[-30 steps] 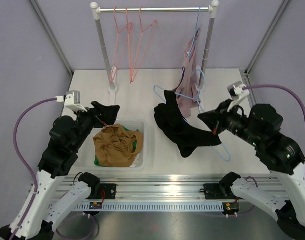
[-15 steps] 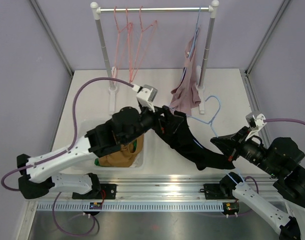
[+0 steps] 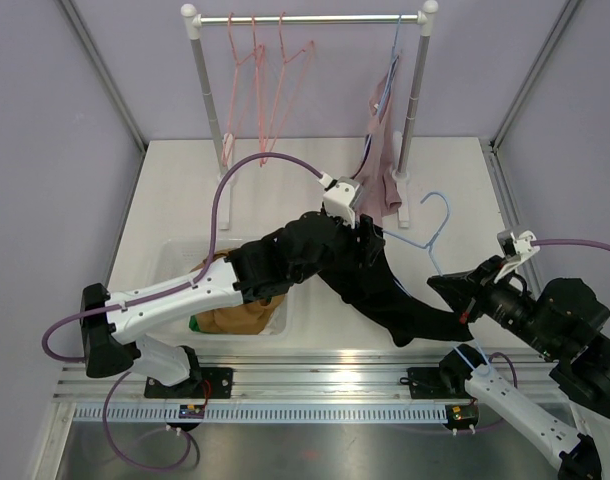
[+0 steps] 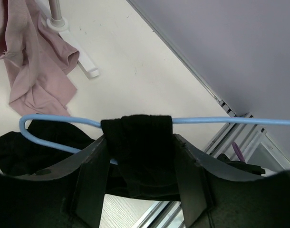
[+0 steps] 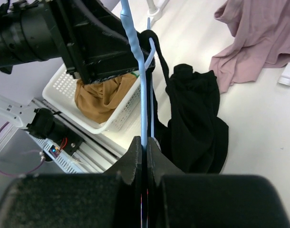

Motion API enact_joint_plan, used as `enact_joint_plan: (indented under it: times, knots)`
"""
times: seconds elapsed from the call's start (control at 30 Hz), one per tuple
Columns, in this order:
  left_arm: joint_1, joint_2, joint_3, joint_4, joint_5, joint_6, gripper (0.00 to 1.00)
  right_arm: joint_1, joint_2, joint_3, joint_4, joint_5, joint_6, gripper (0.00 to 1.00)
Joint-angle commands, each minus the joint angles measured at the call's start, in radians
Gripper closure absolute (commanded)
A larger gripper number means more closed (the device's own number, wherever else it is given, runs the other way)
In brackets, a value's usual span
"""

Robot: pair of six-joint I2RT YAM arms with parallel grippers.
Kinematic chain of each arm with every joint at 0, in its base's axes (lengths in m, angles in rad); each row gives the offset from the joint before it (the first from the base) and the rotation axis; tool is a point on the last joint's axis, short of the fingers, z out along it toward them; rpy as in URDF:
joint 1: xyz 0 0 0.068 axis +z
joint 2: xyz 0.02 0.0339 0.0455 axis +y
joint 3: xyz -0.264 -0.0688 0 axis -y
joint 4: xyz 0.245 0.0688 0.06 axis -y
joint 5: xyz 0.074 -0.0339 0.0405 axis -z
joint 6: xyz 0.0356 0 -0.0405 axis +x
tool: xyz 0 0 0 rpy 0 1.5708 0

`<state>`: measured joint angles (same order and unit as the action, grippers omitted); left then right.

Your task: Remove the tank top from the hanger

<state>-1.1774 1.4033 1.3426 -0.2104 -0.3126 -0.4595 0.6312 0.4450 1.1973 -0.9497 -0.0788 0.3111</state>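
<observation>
1. Right of centre on the table [image 3: 175, 190], black tank top [image 3: 400, 300] drapes from blue hanger [image 5: 141, 95]
2. Left gripper [image 4: 138, 147] jaws close on its strap
3. Right gripper [image 5: 145, 145] jaws clamp the hanger wire

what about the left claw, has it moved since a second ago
Yes. The left claw swung right, from beside the white basket toward the rack's right post, to the black tank top on the blue hanger.

A black tank top [image 3: 390, 295] hangs bunched at centre-right of the overhead frame. One strap is looped over the arm of a thin, light-blue wire hanger [image 4: 216, 119], held tilted.
</observation>
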Motion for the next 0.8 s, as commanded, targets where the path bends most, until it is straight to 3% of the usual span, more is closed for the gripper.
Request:
enact_joint_plan:
  times: [0.0,0.07,0.13,0.3,0.77]
  knots:
    - [-0.007,-0.009,0.05,0.055,-0.028,0.018,0.35,0.005,0.029,0.019,0.031,0.053,0.003,1.0]
    - [-0.005,-0.007,0.047,0.055,-0.026,0.021,0.34,0.005,0.038,0.016,0.043,0.041,0.003,1.0]
    - [-0.007,-0.003,0.047,0.057,-0.022,0.027,0.45,0.005,0.043,0.019,0.052,0.039,0.005,1.0]
    - [-0.004,0.006,0.04,0.071,0.0,0.027,0.46,0.005,0.044,0.034,0.06,0.036,0.006,1.0]
    - [0.005,0.023,0.044,0.063,-0.049,0.042,0.94,0.005,0.043,0.03,0.035,0.051,-0.003,1.0]
